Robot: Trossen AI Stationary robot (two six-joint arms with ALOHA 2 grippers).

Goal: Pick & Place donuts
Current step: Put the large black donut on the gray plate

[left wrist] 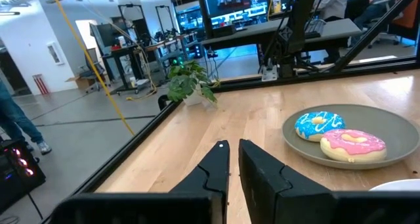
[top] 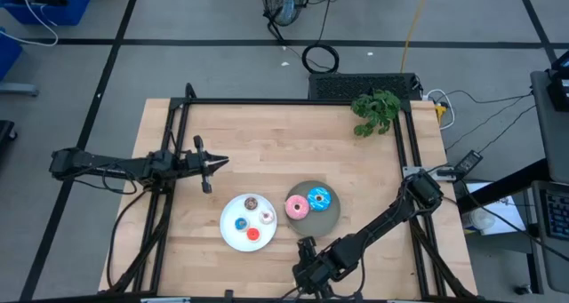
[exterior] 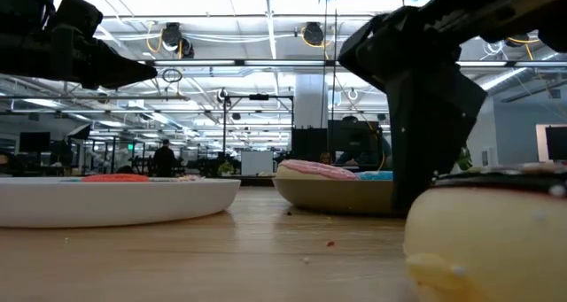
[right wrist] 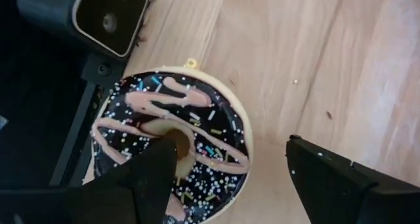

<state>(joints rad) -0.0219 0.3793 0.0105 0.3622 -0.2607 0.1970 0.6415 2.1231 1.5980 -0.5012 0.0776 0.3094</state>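
A: At the table's near edge, your right gripper (right wrist: 226, 178) hangs over the chocolate donut (right wrist: 172, 140). Fingers spread wide, one above the hole, the other out past the rim. Nothing is held yet.

B: Is it touching the donut?

A: You can't tell from the wrist view. One finger overlaps the ring's centre, but contact is not shown. The donut lies flat on bare wood beside a camera housing (right wrist: 107, 15), well apart from both plates.

B: And the other arm?

A: Your left gripper (top: 207, 165) waits at the left side of the table, above the wood, fingers nearly together with only a slit between them, empty.

B: Tally so far?

A: Grey plate (top: 328, 222): pink donut (top: 297, 207) and blue sprinkled donut (top: 319, 198), side by side and touching. White plate (top: 228, 233): four tiny rings, blue (top: 240, 223), red (top: 252, 235), brown (top: 251, 203), whitish-pink (top: 266, 217). Six of seven sit on plates.

B: What's left?

A: By my reading, only the chocolate one. It probably belongs with the two large ones on the grey plate, which has bare room on its near side. You'd need to close on the ring, lift, and carry it a short way back from the edge.
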